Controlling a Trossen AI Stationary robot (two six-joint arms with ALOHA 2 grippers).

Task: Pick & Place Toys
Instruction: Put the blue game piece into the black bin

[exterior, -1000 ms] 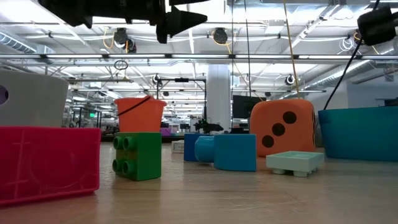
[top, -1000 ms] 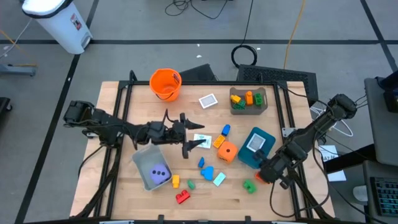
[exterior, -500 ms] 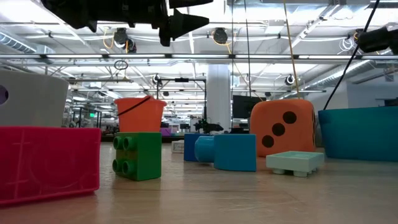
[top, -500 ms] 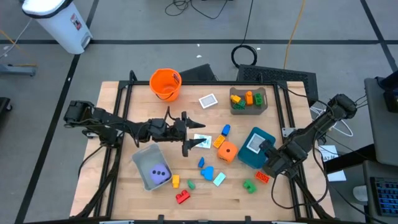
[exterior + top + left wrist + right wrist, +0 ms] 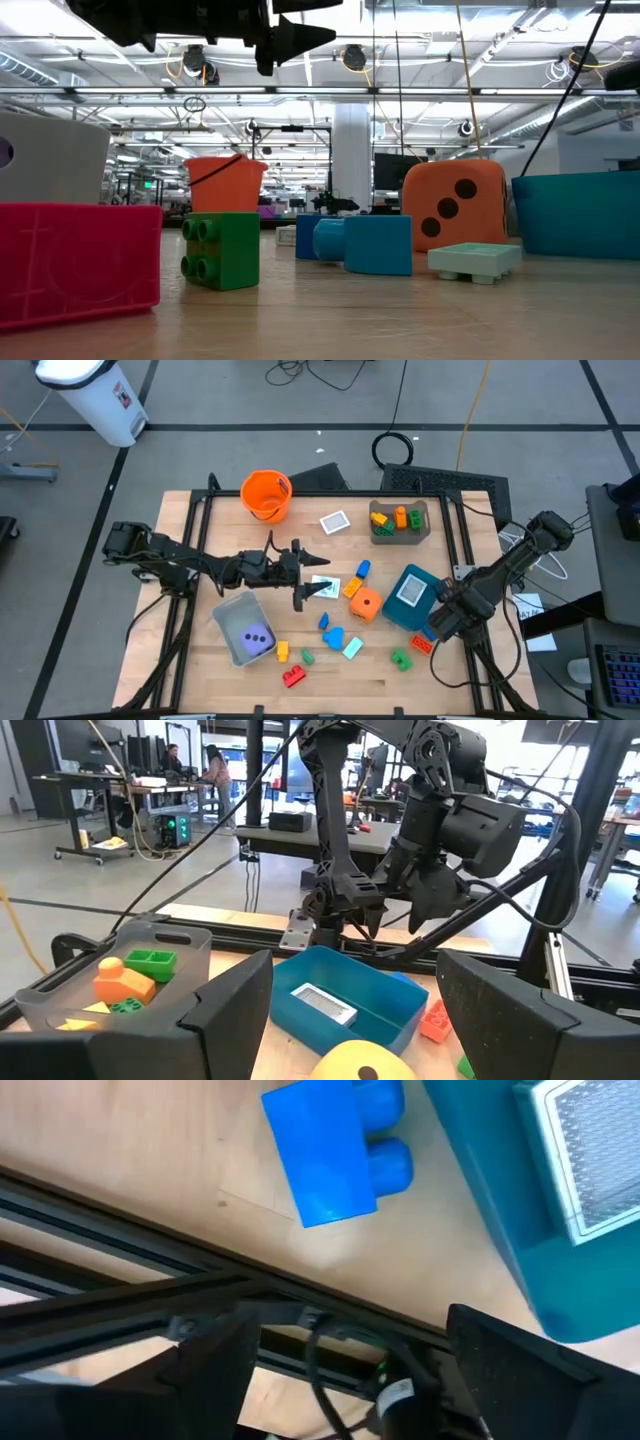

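Note:
A red-orange block (image 5: 421, 644) lies on the wood beside the teal bin (image 5: 392, 610), which holds a white card (image 5: 411, 590). My right gripper (image 5: 441, 626) hangs open just right of the block, pointing down, touching nothing. Its wrist view shows a two-stud block (image 5: 335, 1150) lying flat beside the bin, clear of the fingers. My left gripper (image 5: 322, 573) stands open and level over the table's middle, above a white card (image 5: 322, 582), with nothing between its fingers. Loose blocks and an orange die (image 5: 366, 603) lie near the middle.
A grey bin (image 5: 232, 616) holds a purple die (image 5: 257, 640). A grey tray (image 5: 426, 520) with blocks and an orange bucket (image 5: 266, 494) stand at the far edge. Black frame rails (image 5: 150, 1200) run along the table's right side under my right gripper.
My right gripper has opened; the red-orange block still lies on the table by the teal bin. The gripper has drawn away toward the table's right and far side and tipped to point down.

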